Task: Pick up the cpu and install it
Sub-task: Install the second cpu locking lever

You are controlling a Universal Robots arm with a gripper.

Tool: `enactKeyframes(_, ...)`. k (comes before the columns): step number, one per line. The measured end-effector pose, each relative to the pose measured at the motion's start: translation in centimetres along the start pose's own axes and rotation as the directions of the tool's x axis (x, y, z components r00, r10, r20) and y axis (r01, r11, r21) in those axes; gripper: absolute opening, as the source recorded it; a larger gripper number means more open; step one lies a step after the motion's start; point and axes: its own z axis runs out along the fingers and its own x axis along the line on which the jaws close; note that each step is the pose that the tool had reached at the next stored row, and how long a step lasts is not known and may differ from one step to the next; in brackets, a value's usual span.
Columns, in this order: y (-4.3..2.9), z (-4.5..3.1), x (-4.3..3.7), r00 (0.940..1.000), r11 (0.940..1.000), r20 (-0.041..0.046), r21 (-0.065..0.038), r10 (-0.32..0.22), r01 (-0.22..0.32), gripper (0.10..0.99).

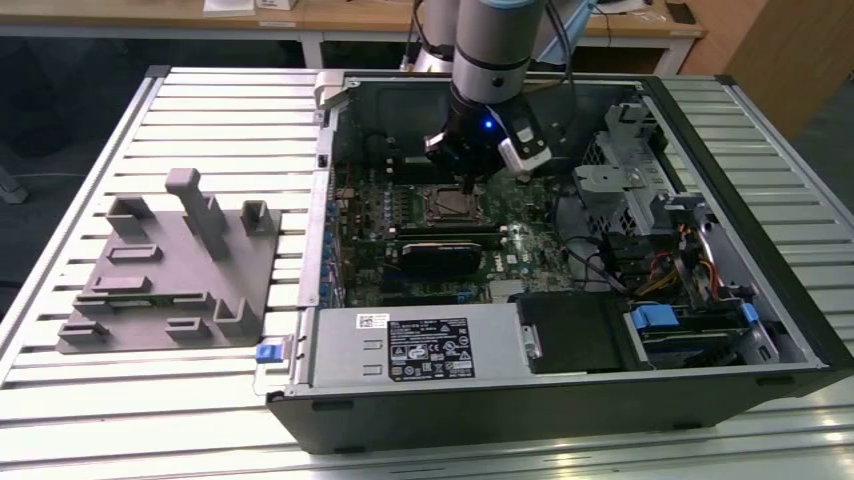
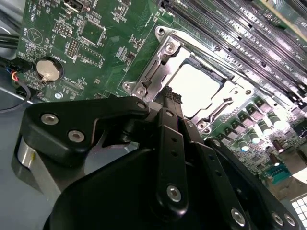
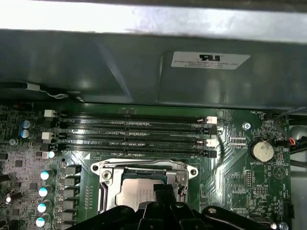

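The cpu (image 2: 196,86) is seen seated in the socket frame (image 2: 165,52), just below the closed, empty-looking end effector (image 2: 170,96); flush, square seating is judged the point to be checked.

Lab or workshop: opened computer case (image 1: 561,260) on slatted metal table (image 1: 80,400), wooden desks (image 1: 334,15) behind.
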Motion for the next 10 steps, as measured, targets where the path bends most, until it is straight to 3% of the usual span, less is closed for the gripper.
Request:
enactKeyframes(5,0.14,-1.27,-0.02,1.0,1.0,-0.0007,0.0,0.0,0.0,0.106)
enactKeyframes(10,-0.22,-1.5,-0.02,1.0,1.0,-0.0008,0.0,0.0,0.0,0.106)
